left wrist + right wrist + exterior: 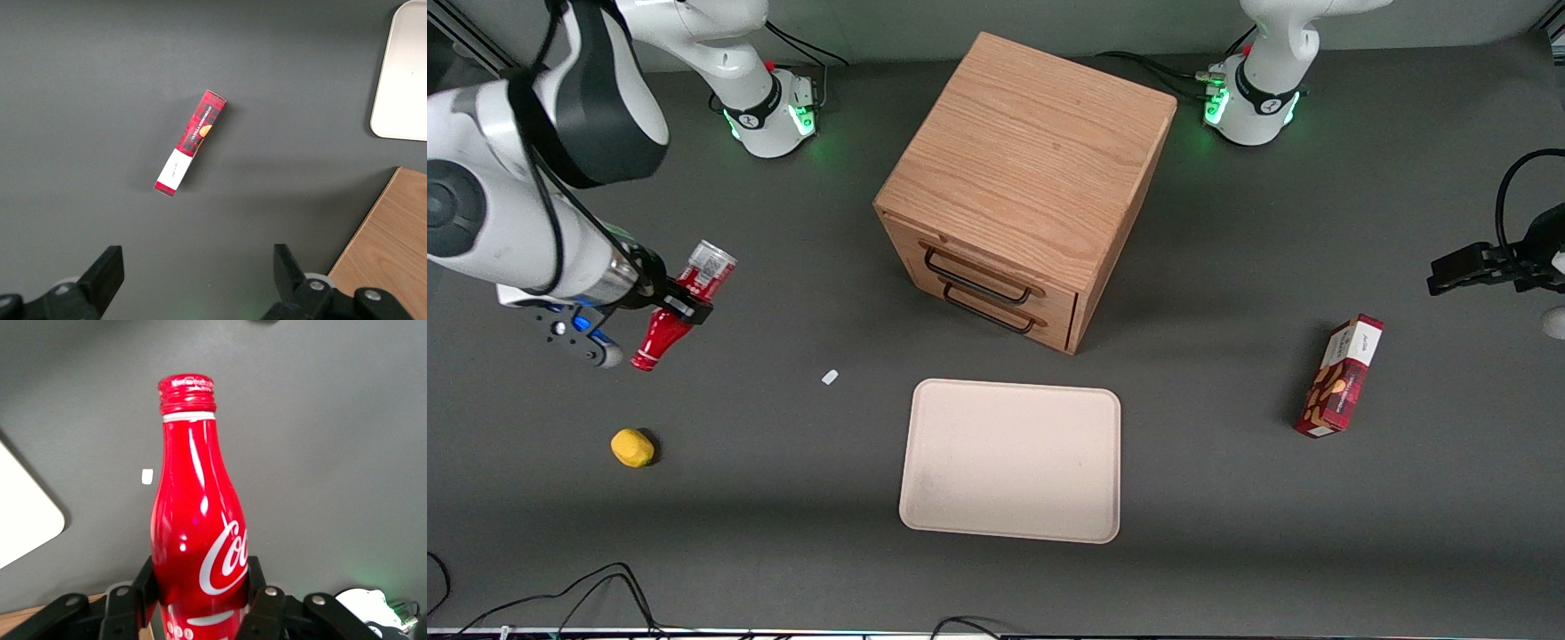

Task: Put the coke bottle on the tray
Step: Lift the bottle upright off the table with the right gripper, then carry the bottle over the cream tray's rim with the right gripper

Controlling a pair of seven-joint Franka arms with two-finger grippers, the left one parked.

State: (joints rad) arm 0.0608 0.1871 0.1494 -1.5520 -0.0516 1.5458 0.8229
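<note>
My right gripper (679, 302) is shut on the coke bottle (679, 305), holding it above the table at the working arm's end. The bottle is tilted, its red cap pointing down toward the front camera and its silvery base end up. In the right wrist view the coke bottle (197, 513) sits between the two black fingers (147, 581), gripped round its lower body, with my gripper (199, 583) closed on it. The beige tray (1011, 460) lies flat on the table in front of the cabinet, nearer the front camera, and nothing lies on it. A corner of the tray (23, 517) shows in the wrist view.
A wooden cabinet (1024, 182) with two drawers stands mid-table. A yellow lemon-like object (632, 447) lies nearer the front camera than my gripper. A small white scrap (830, 377) lies between bottle and tray. A red snack box (1342, 377) lies toward the parked arm's end.
</note>
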